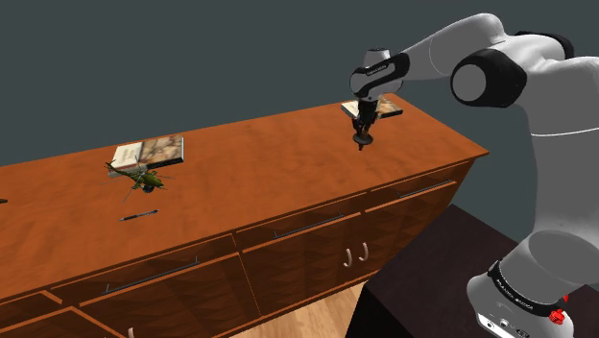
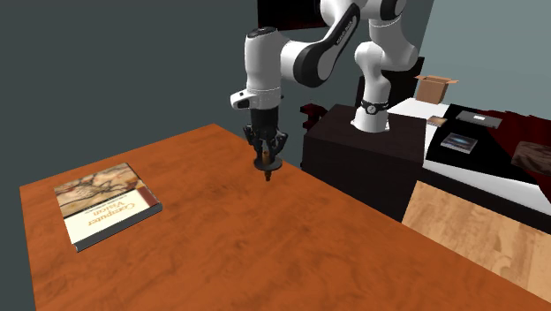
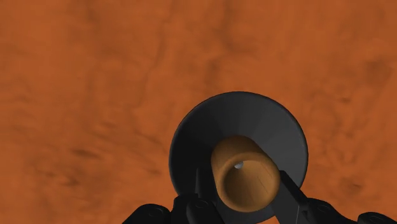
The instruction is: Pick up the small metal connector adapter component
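Note:
The connector adapter point(image 3: 210, 127) is a dark round flange with a short tan-brown tube. My black gripper point(image 3: 245, 198) is shut on it, one finger point(image 3: 291, 198) on each side of the tube. In the shoulder view the gripper point(image 1: 362, 127) hangs over the wooden counter point(image 1: 278, 163) near its right end, with the adapter point(image 1: 362, 144) at its tip, clear of the wood. From the second exterior view, the gripper point(image 2: 267, 152) holds the adapter point(image 2: 267, 168) a little above the countertop point(image 2: 265, 247).
A book point(image 1: 382, 108) lies just behind the gripper; the same book point(image 2: 106, 205) is at the second exterior view's left. Farther along the shoulder view's left are another book point(image 1: 149, 151), a green toy helicopter point(image 1: 139, 179) and a pen point(image 1: 137, 215). Drawers point(image 1: 307, 250) front the counter.

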You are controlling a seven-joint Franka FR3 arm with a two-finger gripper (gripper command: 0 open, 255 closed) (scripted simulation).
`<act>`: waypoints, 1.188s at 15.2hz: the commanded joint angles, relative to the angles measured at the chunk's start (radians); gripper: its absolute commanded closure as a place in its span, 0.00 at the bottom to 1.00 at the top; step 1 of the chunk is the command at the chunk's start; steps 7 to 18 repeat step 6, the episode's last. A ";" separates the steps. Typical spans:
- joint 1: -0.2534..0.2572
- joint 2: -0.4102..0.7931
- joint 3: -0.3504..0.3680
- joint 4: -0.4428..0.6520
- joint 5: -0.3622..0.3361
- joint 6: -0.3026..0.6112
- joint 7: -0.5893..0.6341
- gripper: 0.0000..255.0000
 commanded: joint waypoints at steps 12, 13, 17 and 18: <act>0.003 -0.031 -0.004 0.022 -0.007 -0.053 0.005 1.00; 0.003 -0.031 -0.004 0.022 -0.007 -0.053 0.005 1.00; 0.003 -0.031 -0.004 0.022 -0.007 -0.053 0.005 1.00; 0.003 -0.031 -0.004 0.022 -0.007 -0.053 0.005 1.00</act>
